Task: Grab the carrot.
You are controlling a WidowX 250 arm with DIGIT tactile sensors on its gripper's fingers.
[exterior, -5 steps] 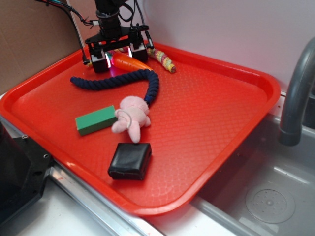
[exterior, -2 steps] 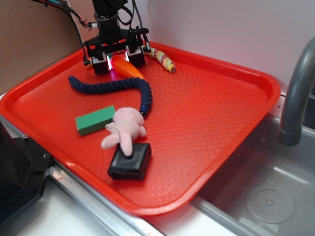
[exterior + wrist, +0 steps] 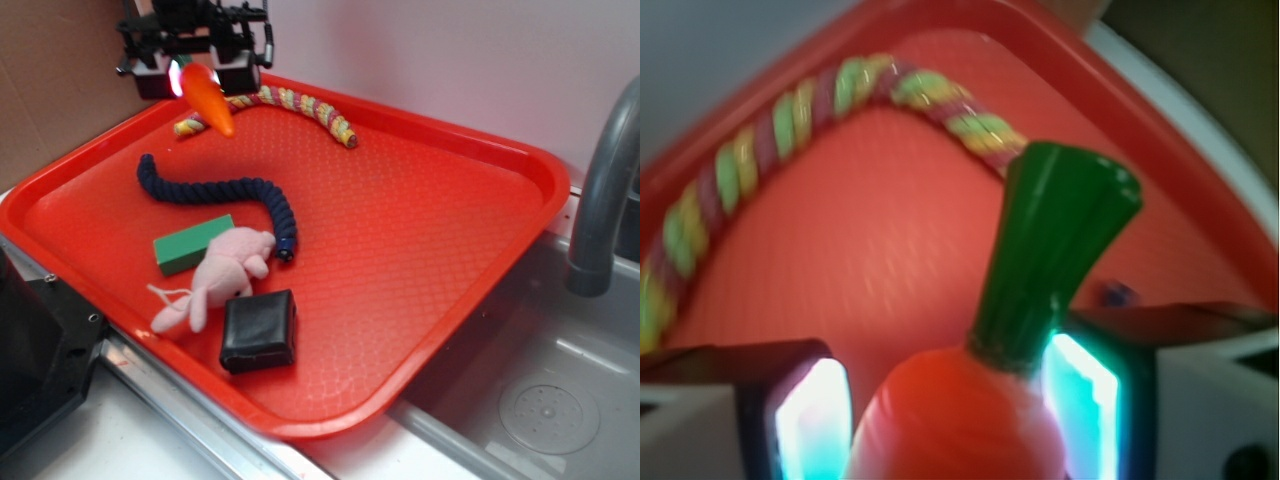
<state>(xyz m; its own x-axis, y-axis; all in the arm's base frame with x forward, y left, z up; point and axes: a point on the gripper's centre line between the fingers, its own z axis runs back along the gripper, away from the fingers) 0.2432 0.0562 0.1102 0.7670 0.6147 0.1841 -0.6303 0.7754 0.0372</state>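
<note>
Orange plastic, glossy: the carrot (image 3: 207, 94), tapered, tip slanting down, now clamped at its thick end between the pads of the end effector (image 3: 197, 72) and hanging clear above the far left corner of the red tray (image 3: 440, 210); a second ago it lay on the tray surface with the end effector lowered around it, so the lift has been made and the grab reads as essentially accomplished. The wrist view confirms the hold: the carrot's orange body (image 3: 960, 420) sits between the two lit pads with its dark green stub top (image 3: 1055, 250) pointing away, the tray floor well below. Striped rope (image 3: 290, 102), pink-yellow-green: lies along the far rim, just under and beside the held carrot, not touching it. Navy rope (image 3: 215, 190): has shifted, now curving from the left side toward the middle. Pink plush toy (image 3: 222, 275): dragged nearer the front edge, resting against the green block (image 3: 192, 242) and the black square pad (image 3: 258, 330). Open room: the tray's right half is bare and offers free passage; the raised rim, the wall behind and the brown board to the left close in the carrot's corner. Grey faucet (image 3: 600, 190) and sink stand off to the right, well apart.
</note>
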